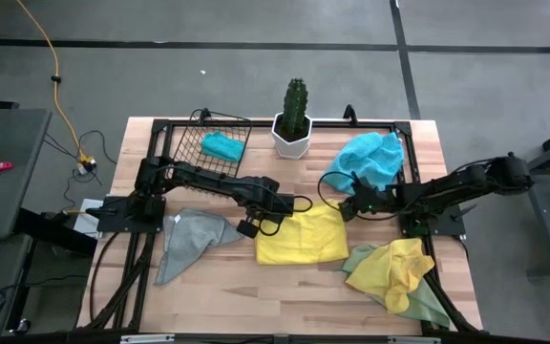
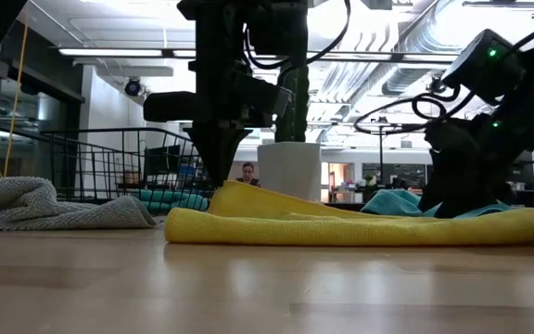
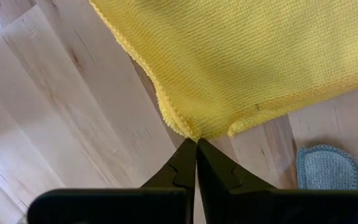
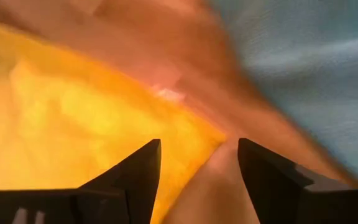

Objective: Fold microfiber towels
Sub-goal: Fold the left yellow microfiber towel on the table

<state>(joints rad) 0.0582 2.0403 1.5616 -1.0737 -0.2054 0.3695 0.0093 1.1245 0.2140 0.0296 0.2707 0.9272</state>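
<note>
The soft, light, bright yellow microfiber towel [image 1: 302,239] is lying folded mid-table, sagging wherever unsupported. The left gripper [image 3: 196,144] is pinching its corner with fingers fully closed; the right gripper [image 4: 199,152] is hovering at the opposite edge, jaws parted, holding nothing. The 2 corners probably offer the surest hold.

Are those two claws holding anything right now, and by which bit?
The left gripper pinches the yellow towel by a corner. The right gripper is open at the towel's edge, holding nothing.
</note>
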